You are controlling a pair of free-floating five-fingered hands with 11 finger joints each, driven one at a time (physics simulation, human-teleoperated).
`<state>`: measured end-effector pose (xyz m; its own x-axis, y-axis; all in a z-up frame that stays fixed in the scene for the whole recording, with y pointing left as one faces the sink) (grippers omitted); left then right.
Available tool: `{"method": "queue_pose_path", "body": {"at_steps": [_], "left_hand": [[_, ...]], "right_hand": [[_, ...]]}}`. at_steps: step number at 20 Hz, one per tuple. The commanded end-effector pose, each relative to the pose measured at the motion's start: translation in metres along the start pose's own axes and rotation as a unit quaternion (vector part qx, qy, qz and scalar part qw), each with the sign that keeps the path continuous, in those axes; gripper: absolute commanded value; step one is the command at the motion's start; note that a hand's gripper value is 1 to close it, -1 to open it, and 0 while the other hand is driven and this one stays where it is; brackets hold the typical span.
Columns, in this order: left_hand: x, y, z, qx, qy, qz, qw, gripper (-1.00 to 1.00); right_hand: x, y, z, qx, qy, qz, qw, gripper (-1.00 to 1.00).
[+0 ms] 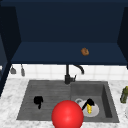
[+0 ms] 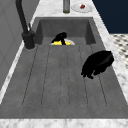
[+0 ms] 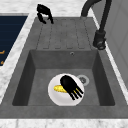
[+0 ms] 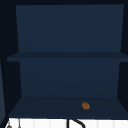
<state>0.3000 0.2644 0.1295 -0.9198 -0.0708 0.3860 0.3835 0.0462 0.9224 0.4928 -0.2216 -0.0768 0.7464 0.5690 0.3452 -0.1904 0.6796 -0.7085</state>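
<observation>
My right hand point(image 1: 88, 102) hovers low over a white plate point(image 1: 94, 112) in the sink basin, fingers straight and spread. In the right side view that right hand point(image 3: 68, 84) lies over a yellow corn cob point(image 3: 59, 88) on the plate point(image 3: 56, 97); I cannot tell whether it touches the cob. The left side view has the right hand point(image 2: 60, 37) above the cob point(image 2: 58, 43). My left hand point(image 1: 38, 100) hangs over the ribbed drainboard point(image 1: 50, 92) with relaxed, drooping fingers and holds nothing. The left hand point(image 2: 98, 63) point(image 3: 43, 11) is near the drainboard's front edge.
A big red ball point(image 1: 67, 115) blocks part of the front view. The black faucet point(image 1: 67, 75) stands behind the sink. A bottle point(image 1: 124, 95) and a small plate with something red point(image 2: 81, 7) are on the right counter. A brown item point(image 4: 85, 105) lies on the cabinet shelf.
</observation>
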Motion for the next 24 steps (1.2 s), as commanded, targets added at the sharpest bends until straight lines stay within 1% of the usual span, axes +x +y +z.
{"method": "queue_pose_path", "body": {"at_steps": [1,2,3,4,6,7,8,9,10,12,13,14,15,17,18,19,20,21,22,23,24], "left_hand": [[0.0,0.0,0.0,0.0,0.0,0.0,1.0,0.0],[0.0,0.0,0.0,0.0,0.0,0.0,1.0,0.0],[0.0,0.0,0.0,0.0,0.0,0.0,1.0,0.0],[0.0,0.0,0.0,0.0,0.0,0.0,1.0,0.0],[0.0,0.0,0.0,0.0,0.0,0.0,1.0,0.0],[0.0,0.0,0.0,0.0,0.0,0.0,1.0,0.0],[0.0,0.0,0.0,0.0,0.0,0.0,1.0,0.0],[0.0,0.0,0.0,0.0,0.0,0.0,1.0,0.0],[0.0,0.0,0.0,0.0,0.0,0.0,1.0,0.0],[0.0,0.0,0.0,0.0,0.0,0.0,1.0,0.0],[0.0,0.0,0.0,0.0,0.0,0.0,1.0,0.0],[0.0,0.0,0.0,0.0,0.0,0.0,1.0,0.0],[0.0,0.0,0.0,0.0,0.0,0.0,1.0,0.0],[0.0,0.0,0.0,0.0,0.0,0.0,1.0,0.0],[0.0,0.0,0.0,0.0,0.0,0.0,1.0,0.0],[0.0,0.0,0.0,0.0,0.0,0.0,1.0,0.0],[0.0,0.0,0.0,0.0,0.0,0.0,1.0,0.0],[0.0,0.0,0.0,0.0,0.0,0.0,1.0,0.0],[0.0,0.0,0.0,0.0,0.0,0.0,1.0,0.0],[0.0,0.0,0.0,0.0,0.0,0.0,1.0,0.0],[0.0,0.0,0.0,0.0,0.0,0.0,1.0,0.0]], "right_hand": [[-0.017,-0.006,-0.007,0.005,-0.014,-0.038,0.9992,-1.0],[-0.019,-0.009,-0.008,0.01,-0.016,-0.043,0.9989,-1.0],[-0.017,-0.006,-0.01,0.011,-0.016,-0.039,0.999,-1.0],[-0.014,0.0,-0.011,0.007,-0.017,-0.03,0.9994,-1.0],[-0.012,0.012,-0.013,0.001,-0.014,-0.019,0.9997,-1.0],[-0.009,0.022,-0.013,-0.011,-0.01,-0.008,0.9999,1.0],[-0.004,0.028,-0.01,-0.051,-0.008,0.031,0.9982,1.0],[-0.003,0.025,-0.008,-0.077,-0.008,0.043,0.9961,1.0],[-0.004,0.022,-0.005,-0.092,-0.008,0.043,0.9948,1.0],[-0.003,0.01,0.0,-0.102,-0.01,0.019,0.9945,1.0],[-0.003,0.005,-0.001,-0.106,-0.01,0.019,0.9941,1.0],[0.0,0.001,-0.002,-0.109,-0.008,0.009,0.9939,1.0],[0.001,0.002,-0.002,-0.115,-0.01,0.012,0.9933,1.0],[0.005,0.001,-0.006,-0.123,-0.008,0.009,0.9924,1.0],[0.001,0.002,-0.004,-0.122,-0.012,0.015,0.9924,1.0],[0.007,0.0,0.003,-0.129,-0.013,0.017,0.9914,1.0],[0.013,-0.01,0.01,-0.12,-0.013,0.021,0.9924,1.0],[0.023,-0.013,0.014,-0.123,-0.018,0.029,0.9918,1.0],[0.026,-0.016,0.021,-0.128,-0.021,0.033,0.991,1.0],[0.028,-0.015,0.027,-0.123,-0.023,0.037,0.9914,1.0],[0.028,-0.016,0.032,-0.125,-0.029,0.039,0.9909,1.0]]}}
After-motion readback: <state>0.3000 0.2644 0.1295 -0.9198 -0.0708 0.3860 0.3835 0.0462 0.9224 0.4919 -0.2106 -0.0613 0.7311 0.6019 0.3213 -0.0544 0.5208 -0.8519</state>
